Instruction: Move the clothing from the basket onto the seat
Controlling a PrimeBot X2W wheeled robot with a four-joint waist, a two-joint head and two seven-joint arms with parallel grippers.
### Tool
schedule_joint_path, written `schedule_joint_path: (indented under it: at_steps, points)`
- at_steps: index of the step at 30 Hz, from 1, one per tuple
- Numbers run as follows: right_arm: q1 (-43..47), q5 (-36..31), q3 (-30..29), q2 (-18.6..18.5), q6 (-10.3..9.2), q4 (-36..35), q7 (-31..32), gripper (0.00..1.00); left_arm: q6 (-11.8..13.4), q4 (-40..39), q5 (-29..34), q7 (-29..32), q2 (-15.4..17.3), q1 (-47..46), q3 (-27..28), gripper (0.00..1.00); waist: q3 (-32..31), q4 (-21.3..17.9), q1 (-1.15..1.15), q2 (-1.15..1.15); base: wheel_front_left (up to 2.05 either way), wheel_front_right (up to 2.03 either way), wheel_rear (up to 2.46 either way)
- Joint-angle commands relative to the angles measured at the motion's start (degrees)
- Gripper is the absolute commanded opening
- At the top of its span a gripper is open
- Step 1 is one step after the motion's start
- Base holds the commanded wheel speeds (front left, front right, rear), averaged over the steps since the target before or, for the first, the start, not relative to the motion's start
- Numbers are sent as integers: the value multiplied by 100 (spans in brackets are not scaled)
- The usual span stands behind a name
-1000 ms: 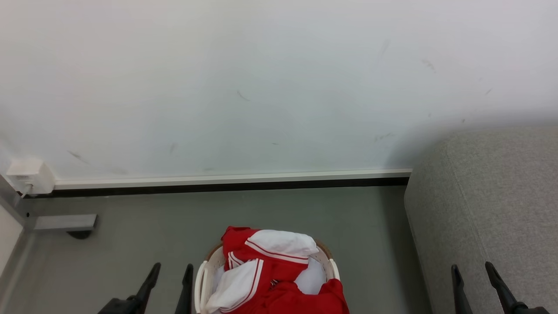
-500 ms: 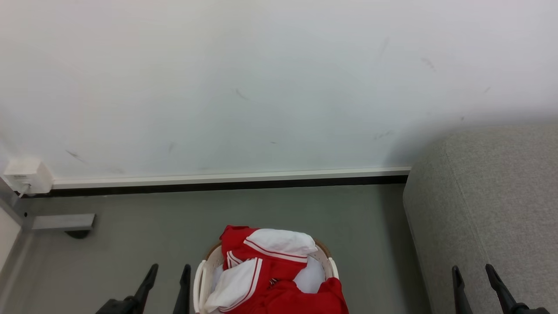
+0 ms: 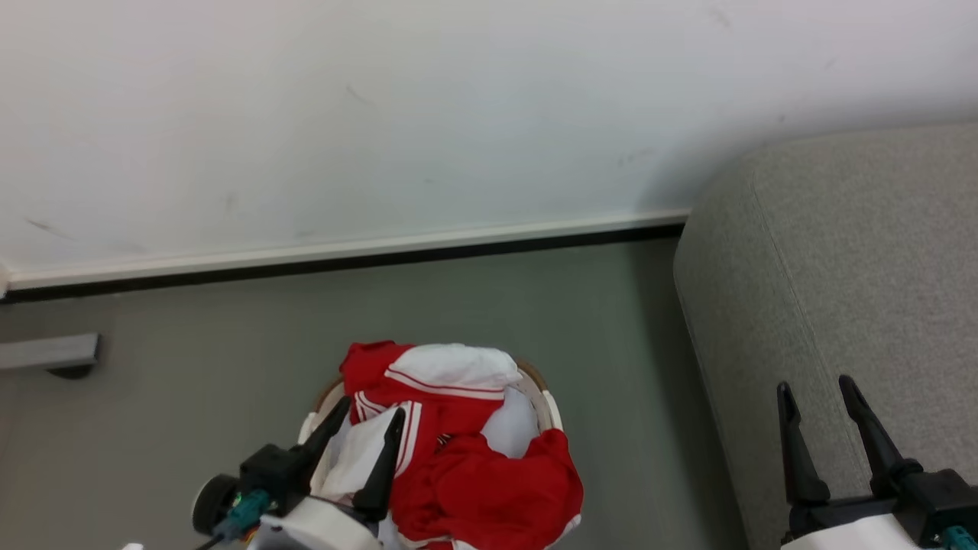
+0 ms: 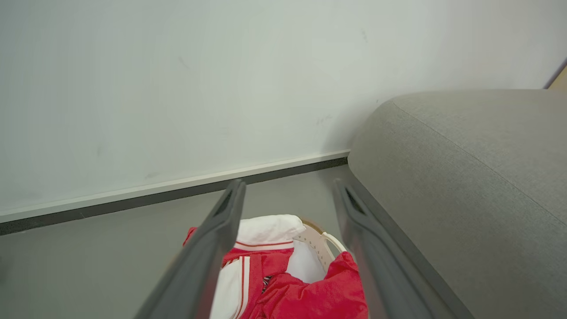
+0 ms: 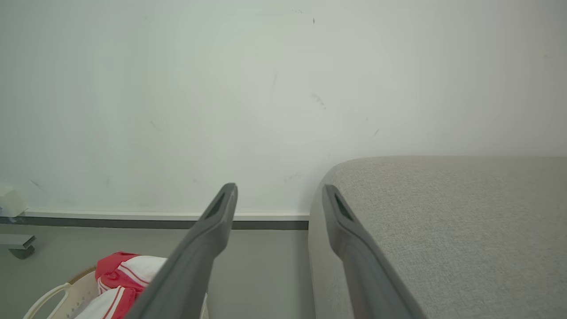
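Clothing [image 3: 474,489] lengthwise in basket [image 3: 547,409], white-panelled end toward wall [image 3: 458,114]

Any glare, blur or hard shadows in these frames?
Head view: even light, no glare; soft shadow on the wall beside the seat. Left wrist view: left claw looks soft near the lens, clothing sharp. Right wrist view: right claw likewise soft, seat weave crisp.

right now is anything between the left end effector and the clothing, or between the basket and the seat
Nothing visible. The open left end effector is still well above the clothing in the basket, and only floor lies between basket and seat.
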Motion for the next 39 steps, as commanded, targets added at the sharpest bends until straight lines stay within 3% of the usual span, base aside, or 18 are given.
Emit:
schedule_joint_path:
  at_steps: [1, 11, 21, 28, 39]
  points:
    - [-213, -56, 46, -27, -12, -145, -3, 100, 10, 273, -120, -3, 152, -403, -237, 100, 660, -335, 0, 0, 0, 0, 0]
    - [-747, -115, 140, -23, -12, -793, -1, 100, 10, 1933, -515, 38, 590, -2073, -1484, 100, 1966, -827, 0, 0, 0, 0, 0]
    - [-1099, -229, 271, -20, -12, -1447, 0, 100, 10, 3333, -1047, 517, 847, -3672, -2880, 100, 3225, -944, 0, 0, 0, 0, 0]
    - [-1231, -366, 335, -22, -12, -1725, -1, 100, 10, 3906, -1559, 805, 1013, -4393, -3544, 100, 3742, -906, 0, 0, 0, 0, 0]
    - [-1282, -417, 362, -21, -12, -1883, 0, 100, 10, 4152, -2324, 943, 1255, -4851, -4272, 100, 4235, -932, 0, 0, 0, 0, 0]
